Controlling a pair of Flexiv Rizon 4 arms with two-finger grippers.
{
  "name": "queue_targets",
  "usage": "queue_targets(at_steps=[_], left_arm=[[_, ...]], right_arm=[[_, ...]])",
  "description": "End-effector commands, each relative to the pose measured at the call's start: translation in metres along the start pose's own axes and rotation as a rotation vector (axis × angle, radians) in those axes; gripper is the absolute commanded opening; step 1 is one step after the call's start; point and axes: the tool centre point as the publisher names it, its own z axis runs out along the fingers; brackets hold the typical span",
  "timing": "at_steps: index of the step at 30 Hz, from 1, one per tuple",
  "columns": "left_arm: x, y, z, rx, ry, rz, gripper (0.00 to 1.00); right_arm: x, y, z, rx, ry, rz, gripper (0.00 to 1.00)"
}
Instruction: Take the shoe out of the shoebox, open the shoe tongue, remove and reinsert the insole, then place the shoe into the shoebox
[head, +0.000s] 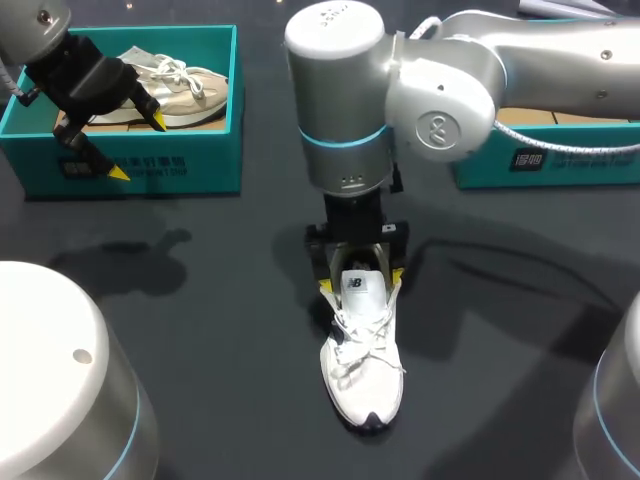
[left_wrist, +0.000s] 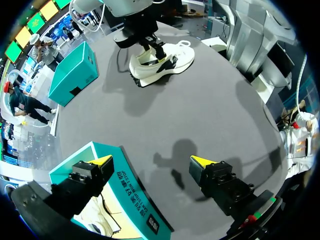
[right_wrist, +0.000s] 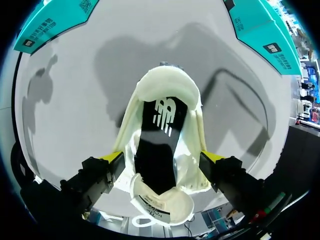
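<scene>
Two teal containers: left shoebox holding beige shoe, right shoebox contents unclear; white shoe mid-table, collar clamped by right gripper; black insole plain in right wrist view, hidden in head view; left gripper spread apart, empty, above left shoebox's front wall

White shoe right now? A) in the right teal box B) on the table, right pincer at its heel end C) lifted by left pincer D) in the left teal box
B: the white shoe sits on the table, the right pincer clamping its heel end from both sides; the left pincer hangs open over the left shoebox.
</scene>
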Motion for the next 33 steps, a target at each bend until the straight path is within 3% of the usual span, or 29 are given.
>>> queue_targets(at_steps=[1, 25, 33], left_arm=[[0.001, 0.000, 0.000, -0.003, -0.001, 0.001, 1.00], [0.001, 0.000, 0.000, -0.003, -0.001, 0.001, 1.00], [0.001, 0.000, 0.000, -0.003, -0.001, 0.001, 1.00]], right_arm=[[-0.003, -0.006, -0.003, -0.016, 0.000, 0.003, 1.00], [-0.009, -0.015, -0.017, -0.058, -0.003, 0.036, 1.00], [-0.013, -0.020, -0.021, -0.069, -0.004, 0.048, 0.81]])
